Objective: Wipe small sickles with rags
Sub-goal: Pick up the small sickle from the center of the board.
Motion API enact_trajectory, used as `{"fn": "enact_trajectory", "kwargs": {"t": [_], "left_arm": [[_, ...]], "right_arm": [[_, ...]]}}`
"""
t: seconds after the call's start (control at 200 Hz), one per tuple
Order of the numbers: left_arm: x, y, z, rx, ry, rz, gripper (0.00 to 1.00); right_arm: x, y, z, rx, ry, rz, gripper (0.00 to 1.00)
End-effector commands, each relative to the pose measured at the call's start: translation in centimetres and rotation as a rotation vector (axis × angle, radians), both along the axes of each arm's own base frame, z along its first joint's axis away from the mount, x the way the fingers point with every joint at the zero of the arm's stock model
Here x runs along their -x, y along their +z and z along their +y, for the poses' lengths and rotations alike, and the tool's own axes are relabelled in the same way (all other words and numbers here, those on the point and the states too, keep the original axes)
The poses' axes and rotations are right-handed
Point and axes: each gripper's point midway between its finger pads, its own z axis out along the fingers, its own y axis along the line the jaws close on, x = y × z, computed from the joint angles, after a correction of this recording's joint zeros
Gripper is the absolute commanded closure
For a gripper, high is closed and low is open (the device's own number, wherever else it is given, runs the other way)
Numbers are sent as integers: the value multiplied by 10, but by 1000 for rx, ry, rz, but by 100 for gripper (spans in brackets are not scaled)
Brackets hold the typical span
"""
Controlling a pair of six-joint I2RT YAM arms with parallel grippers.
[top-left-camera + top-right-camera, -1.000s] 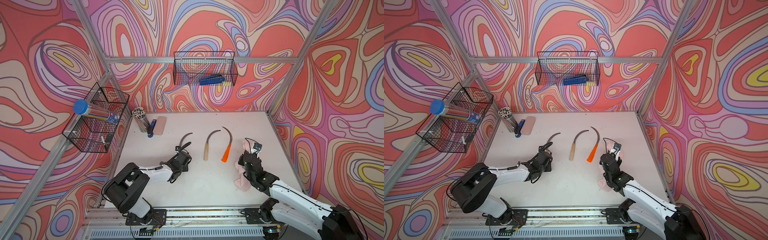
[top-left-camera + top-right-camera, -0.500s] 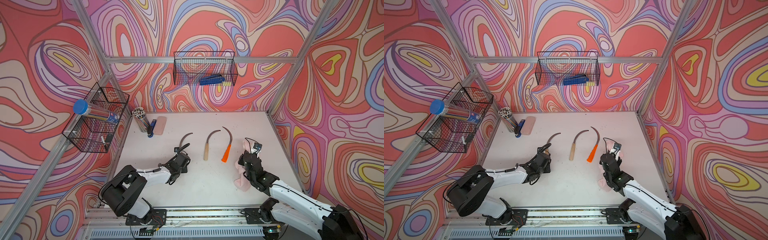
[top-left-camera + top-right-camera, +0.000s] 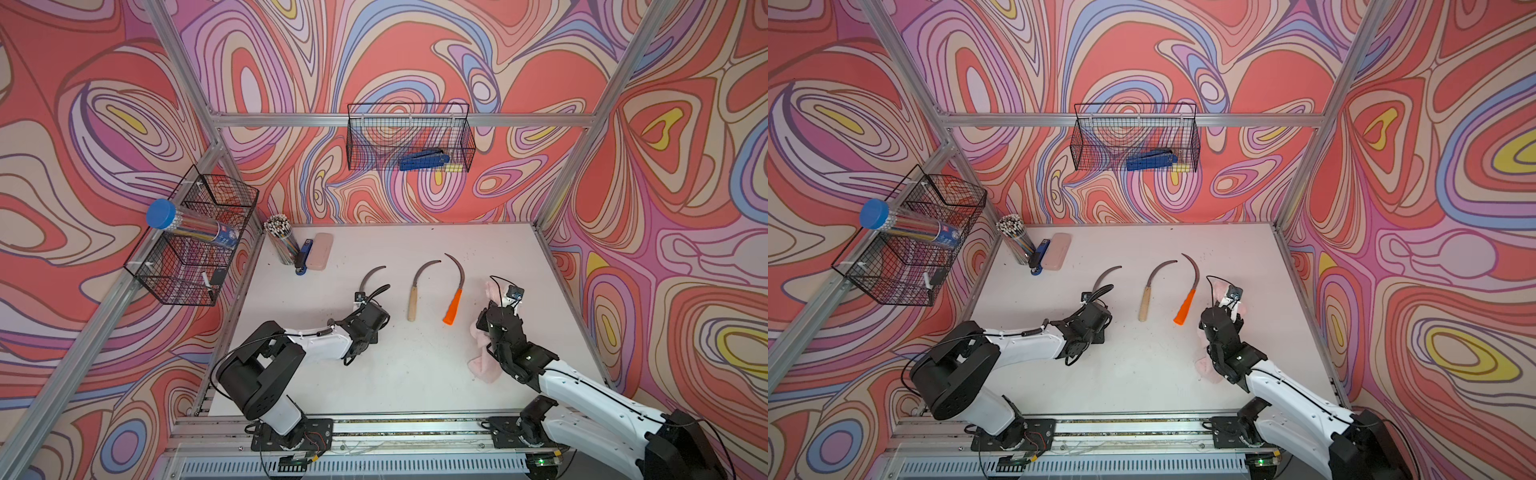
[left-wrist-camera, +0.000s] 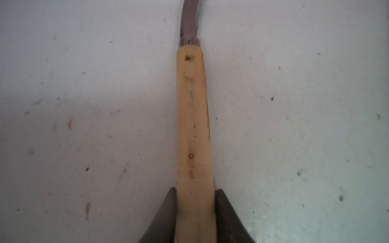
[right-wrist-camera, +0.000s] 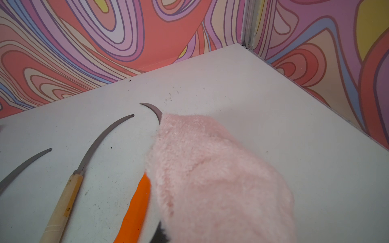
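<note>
Sickles, look: three lie in a row on the desk point(image 3: 415, 374), each with a dark curved blade. The left sickle point(image 3: 368, 276) and the middle sickle point(image 3: 411, 303) have pale wooden handles. The orange-handled sickle point(image 3: 453, 307) has a bright orange one.
Sickles, lie: in both top views the handles point toward 6 o'clock and the blades toward 12. The two wooden ones hook toward 1 o'clock, the orange one toward 11.
Left sickle, close up: my left wrist view shows yellowish wood with dark specks, two small pins, a ring groove near the butt, and a brown collar where the blade starts.
Rag, look: the rag point(image 5: 210, 172) is pale pink and fluffy.
My left end effector point(image 4: 194, 195): narrowed onto the butt of the left sickle's handle, one dark finger against each side. The handle lies along the desk.
My right end effector point(image 3: 494, 309): clamped tight on the rag. One end of the rag pokes out toward 12 o'clock and the rest trails on the desk toward 6.
Sickles relative to me: the orange-handled sickle sits just beside my right end effector at 9 o'clock. In my right wrist view the rag hides its mid-blade. The middle sickle lies near my left end effector at 3 o'clock, apart from it.
</note>
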Motion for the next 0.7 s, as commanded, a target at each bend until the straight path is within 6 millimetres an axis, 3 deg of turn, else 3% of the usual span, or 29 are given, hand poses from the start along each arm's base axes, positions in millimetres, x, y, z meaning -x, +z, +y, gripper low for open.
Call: {"fn": "enact_trajectory", "kwargs": {"t": [0.0, 0.135, 0.426, 0.586, 0.696], "left_arm": [[35, -30, 22, -133, -18, 154, 68], [36, -32, 21, -148, -27, 157, 70], [31, -23, 16, -120, -48, 114, 94], [23, 9, 14, -104, -56, 47, 100], [14, 51, 0, -27, -104, -41, 100]], "right_arm": [[-3, 12, -1, -10, -10, -31, 100], [-3, 12, -1, -9, -11, -30, 100], [-3, 12, -1, -9, -11, -29, 100], [-4, 17, -1, -7, -8, -29, 100], [-8, 51, 9, -26, 36, -31, 100]]}}
